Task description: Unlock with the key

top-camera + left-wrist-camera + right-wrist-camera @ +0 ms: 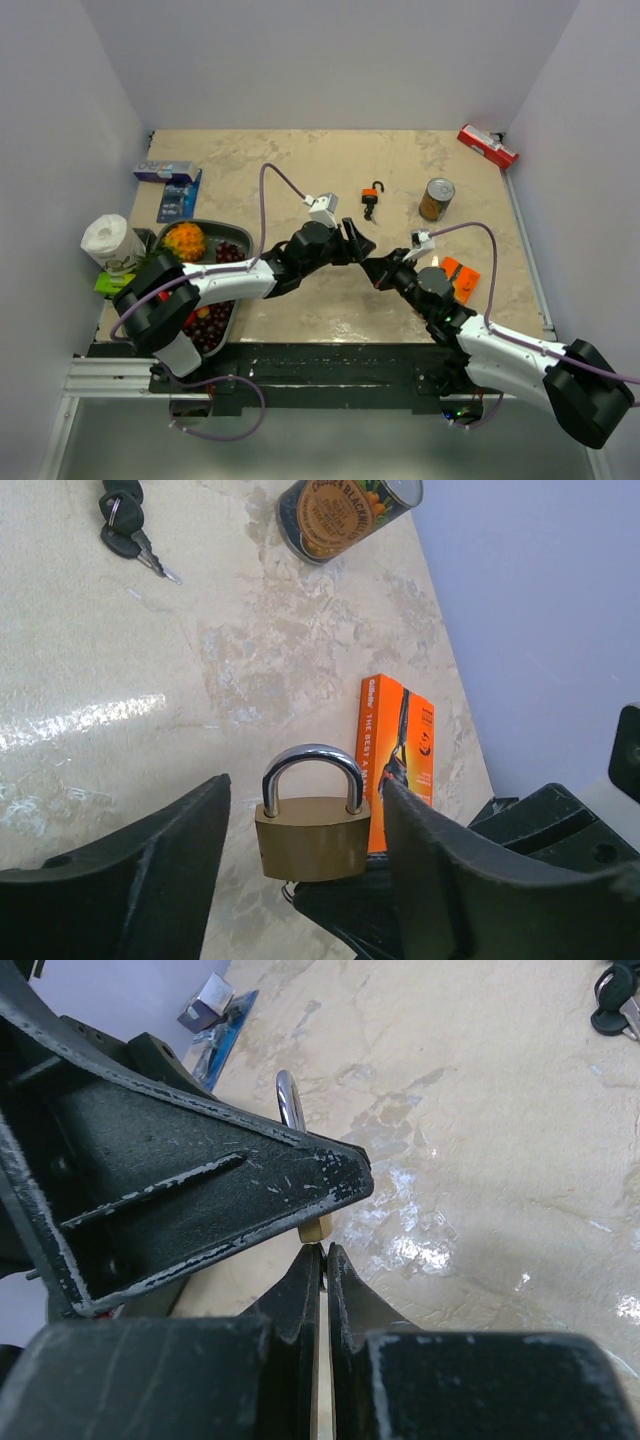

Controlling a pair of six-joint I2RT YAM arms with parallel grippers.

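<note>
A brass padlock with a closed silver shackle stands upright between the fingers of my left gripper. That gripper is open, with a small gap to the lock on each side. My right gripper is shut just under the lock's brass bottom and holds it up from below. Its pads pinch something thin, which I take for the key. The key's head and blade are hidden, and only a bit of wire ring shows. In the top view the left gripper and the right gripper meet at mid-table.
An orange padlock with black-headed keys lies further back. A can stands to its right. An orange package lies by the right arm. A fruit bowl, a paper roll and a blue box are on the left, a red box at the back right.
</note>
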